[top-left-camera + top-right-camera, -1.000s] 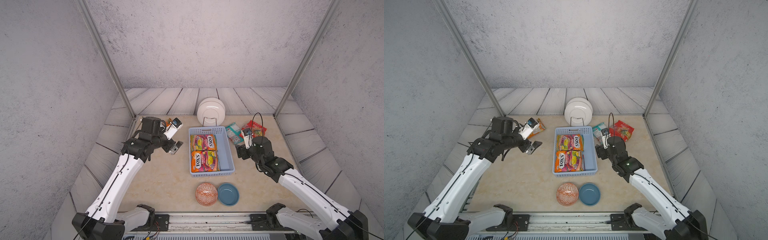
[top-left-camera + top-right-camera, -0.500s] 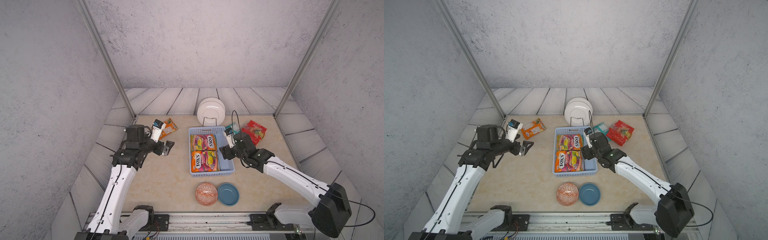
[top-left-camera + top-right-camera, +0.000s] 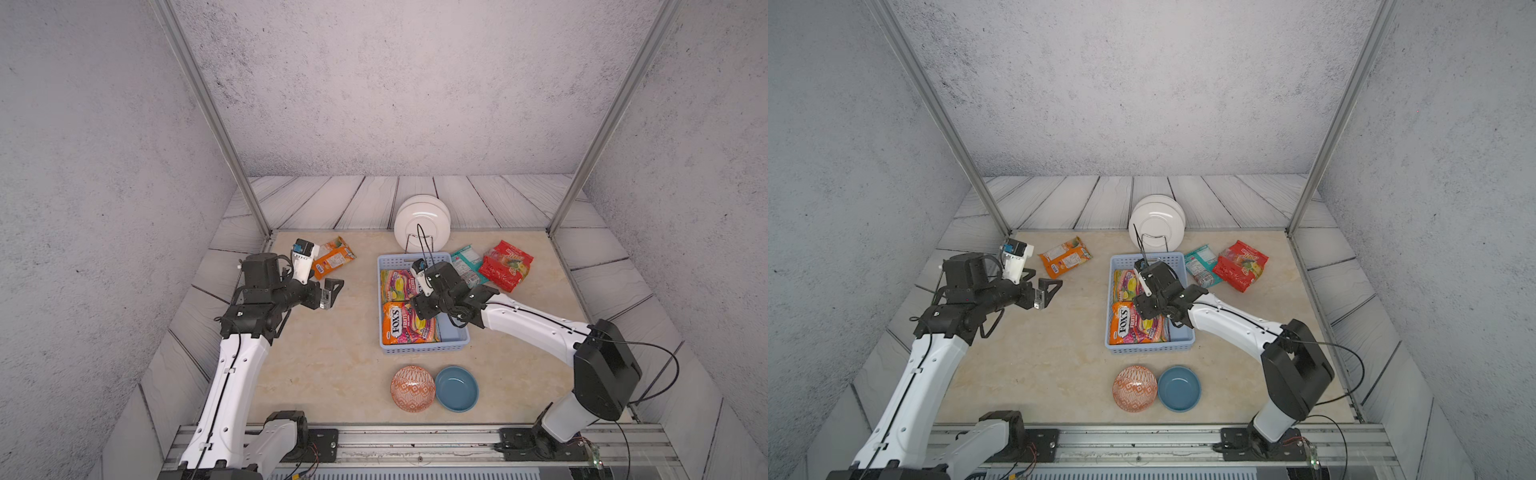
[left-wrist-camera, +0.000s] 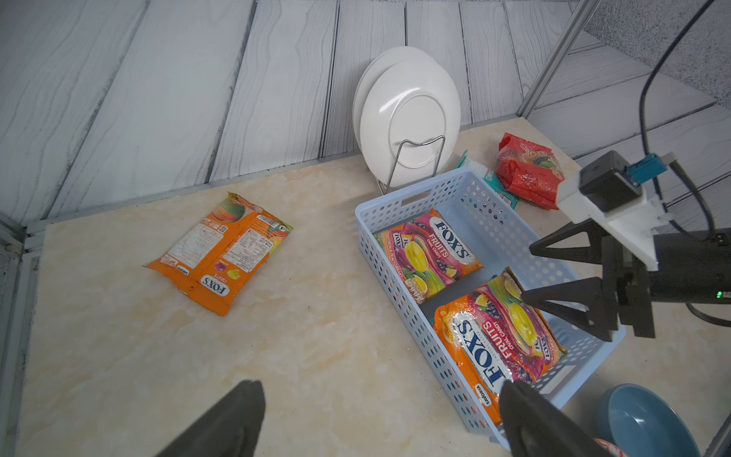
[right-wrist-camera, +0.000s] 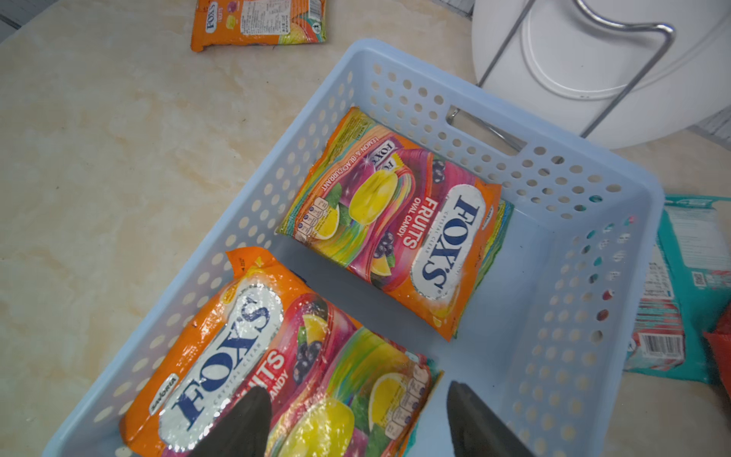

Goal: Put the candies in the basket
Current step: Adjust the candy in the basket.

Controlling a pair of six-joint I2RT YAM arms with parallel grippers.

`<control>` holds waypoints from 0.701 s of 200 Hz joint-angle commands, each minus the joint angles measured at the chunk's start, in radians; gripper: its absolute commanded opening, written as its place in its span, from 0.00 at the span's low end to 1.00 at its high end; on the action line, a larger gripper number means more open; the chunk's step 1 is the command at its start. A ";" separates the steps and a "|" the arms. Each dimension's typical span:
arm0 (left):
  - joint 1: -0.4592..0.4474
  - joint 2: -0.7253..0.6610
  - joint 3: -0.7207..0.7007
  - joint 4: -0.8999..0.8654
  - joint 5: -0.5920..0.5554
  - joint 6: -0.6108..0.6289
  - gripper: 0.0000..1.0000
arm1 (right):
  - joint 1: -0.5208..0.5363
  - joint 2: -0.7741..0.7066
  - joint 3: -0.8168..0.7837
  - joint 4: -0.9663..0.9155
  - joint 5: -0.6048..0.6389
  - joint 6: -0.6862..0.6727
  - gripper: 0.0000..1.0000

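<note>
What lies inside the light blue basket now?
Two FOX'S bags lie flat in the basket: the far bag and the near bag. The open right end effector hangs over the near one. Whether more bags lie beneath is hidden.

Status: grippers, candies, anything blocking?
left gripper open, empty, by orange bag. right gripper open, empty, over basket. FOX'S bags inside; orange bag, teal bag, red bag outside. Nothing blocking.

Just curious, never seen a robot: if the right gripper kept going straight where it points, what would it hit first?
Probably the nearer FOX'S bag in the basket: the right gripper hangs above it, open jaws aimed down at it. Exact height is unclear.
</note>
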 commanded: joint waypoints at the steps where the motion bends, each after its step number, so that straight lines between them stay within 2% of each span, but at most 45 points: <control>1: 0.013 -0.006 -0.001 0.014 0.024 -0.015 0.99 | 0.013 0.082 0.059 -0.045 0.002 -0.003 0.74; 53: 0.013 -0.007 -0.008 0.017 0.024 -0.008 0.99 | 0.019 0.211 0.032 -0.036 -0.014 0.029 0.70; 77: 0.012 -0.006 -0.021 0.035 0.041 -0.008 0.99 | 0.024 0.209 -0.025 -0.008 -0.012 0.028 0.68; 113: 0.010 0.003 -0.020 0.052 0.051 -0.026 0.99 | 0.024 0.143 0.038 -0.091 0.043 0.011 0.68; 140: 0.012 0.004 -0.004 0.022 0.030 -0.020 0.99 | 0.023 0.104 0.144 -0.212 0.116 -0.042 0.69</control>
